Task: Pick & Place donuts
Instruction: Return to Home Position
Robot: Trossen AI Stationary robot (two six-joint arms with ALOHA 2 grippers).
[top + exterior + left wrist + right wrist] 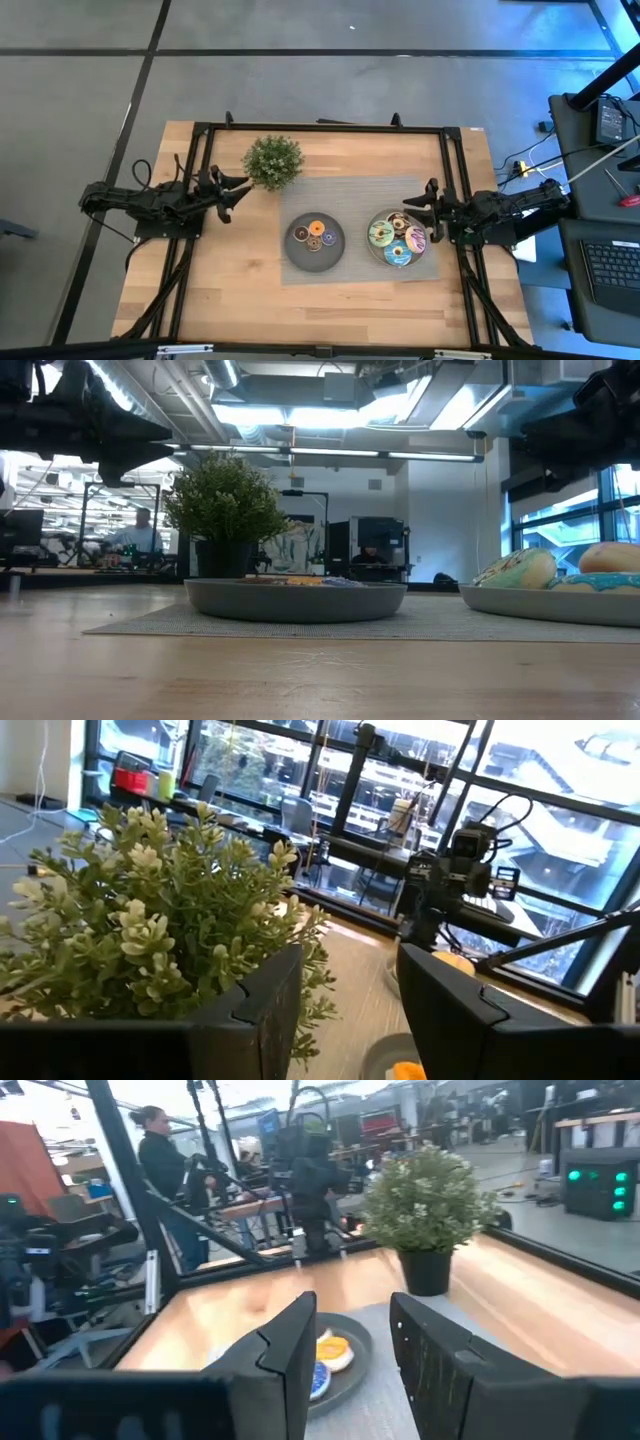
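Observation:
Four mini donuts [315, 236], orange, brown, dark brown and purple, lie on the dark grey plate [297, 256] on the left part of the grey mat. Four larger donuts [398, 240], iced green, pink, blue and chocolate, lie in the pale bowl [372, 252] to its right; the low view shows them [522, 569] over the bowl's rim. My left gripper [238, 196] hovers open beside the plant, left of the plate [350, 1010]. My right gripper [422, 210] hovers open at the bowl's right edge, pointing toward the plate [355, 1355].
A small potted plant [273, 160] stands on the table at the mat's far left corner, close to my left gripper. The woven grey mat [350, 195] lies under plate and bowl. Bare wood lies along the near edge. People sit at desks in the room behind.

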